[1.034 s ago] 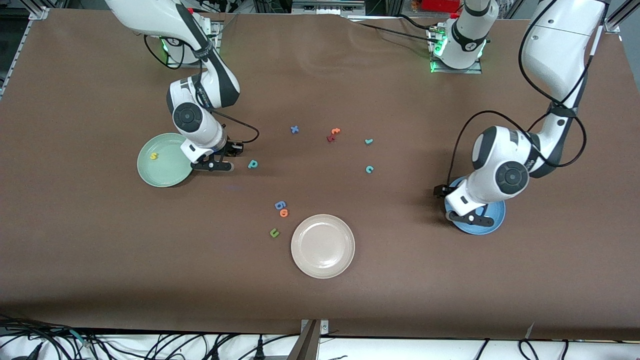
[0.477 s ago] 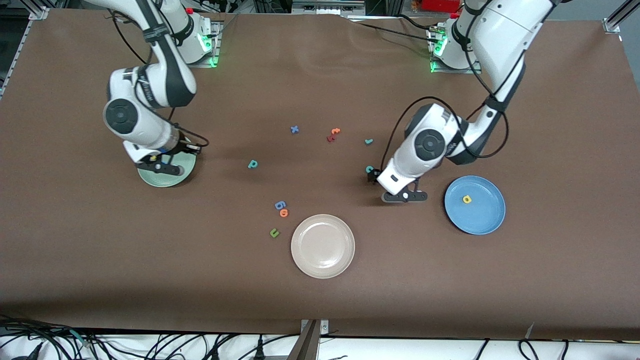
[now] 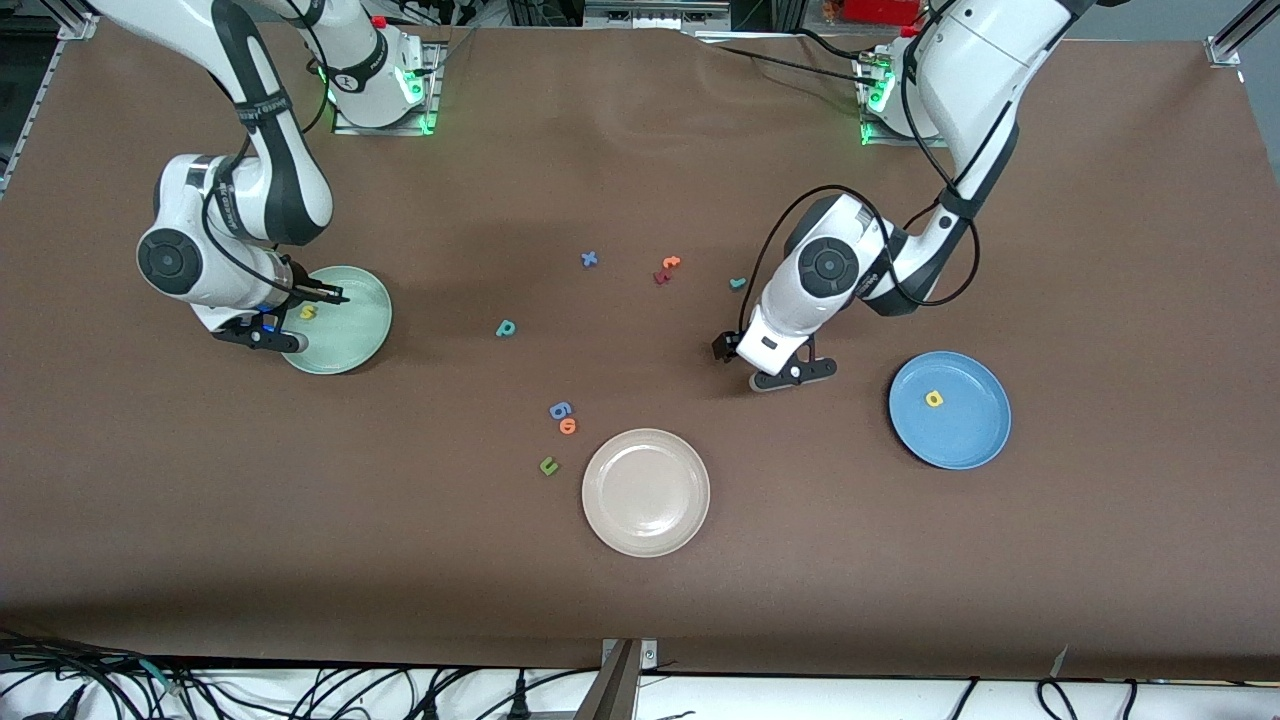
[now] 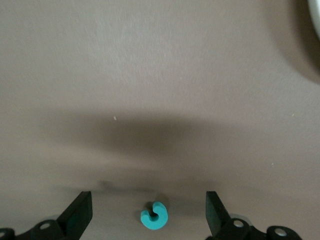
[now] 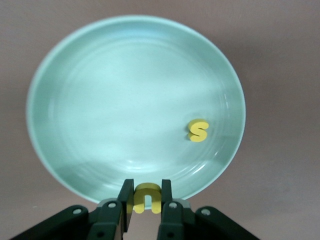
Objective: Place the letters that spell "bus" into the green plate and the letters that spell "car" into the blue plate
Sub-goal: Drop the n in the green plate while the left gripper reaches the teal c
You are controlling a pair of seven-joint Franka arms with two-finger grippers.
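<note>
you have bare cloth all round the teal c (image 4: pixel 153 216), which sits between the left gripper (image 4: pixel 149 212)'s spread fingers. most of the green plate (image 5: pixel 90 100) is free under the right gripper (image 5: pixel 146 196) (only the yellow s (image 5: pixel 198 130) lies there, near the rim).

No printed text shows; the only characters are foam letters, such as the yellow "s" (image 5: pixel 198 130) in the green plate (image 5: pixel 75 100).

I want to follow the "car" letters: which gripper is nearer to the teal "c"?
Left. The left gripper hangs directly over the teal "c", jaws open. The right gripper is at the green plate.
</note>
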